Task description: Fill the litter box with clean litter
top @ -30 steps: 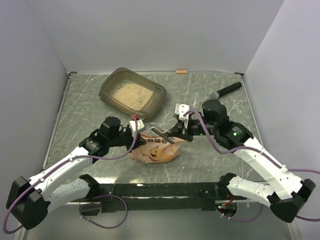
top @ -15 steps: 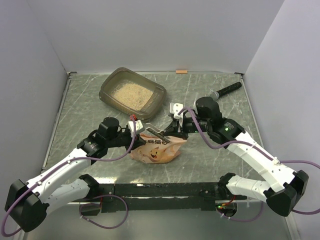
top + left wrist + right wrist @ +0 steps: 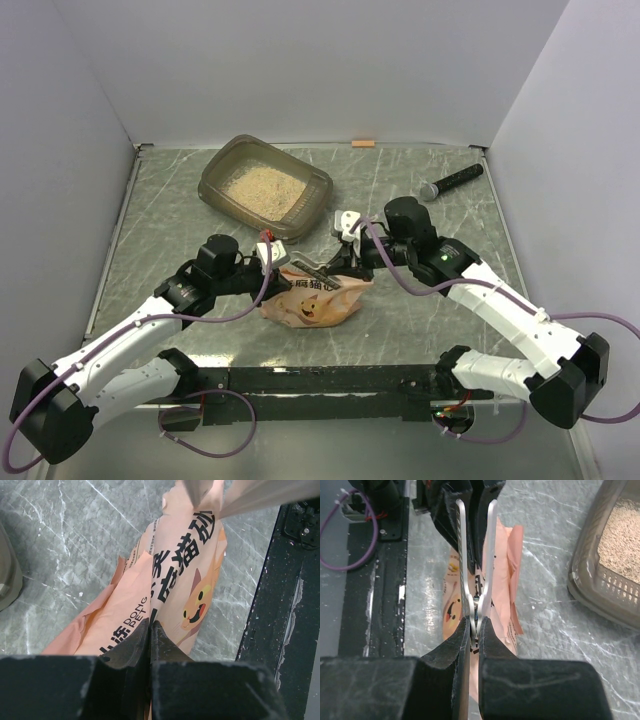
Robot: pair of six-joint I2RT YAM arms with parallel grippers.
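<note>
The litter box [image 3: 212,176] already held a bed of beige litter [image 3: 262,186] across its floor, so part of the filling looked done, though the layer seemed shallow.

The left gripper [image 3: 285,272] had its jaws pressed nearly together, pinching one end of the orange-pink litter pouch [image 3: 315,300]. In the left wrist view the printed film ran straight out ahead of those jaws, and the cartoon cat faced up. The right gripper [image 3: 342,264] was also closed tight, clamped on the butt of a two-bladed metal tool [image 3: 462,555]. Whether that tool was scissors or tongs could not be told. Its twin blades reached forward from the right jaws, and their tips lay over the pouch end nearest the left jaws. Whether the blades had closed on the film could not be made out.

The pouch lay slumped on the marbled tabletop [image 3: 170,220] between the two grippers. The box stood well apart from it, beyond the left jaws and off to the right of the right jaws in that wrist's view. The pouch looked limp, so how much litter remained inside was unclear.

By my judgement the work left was to open or finish opening the pouch, carry it across to the box and tip out whatever it held. A black microphone-like stick [image 3: 450,182] lay far behind the right gripper, and neither gripper touched it.
</note>
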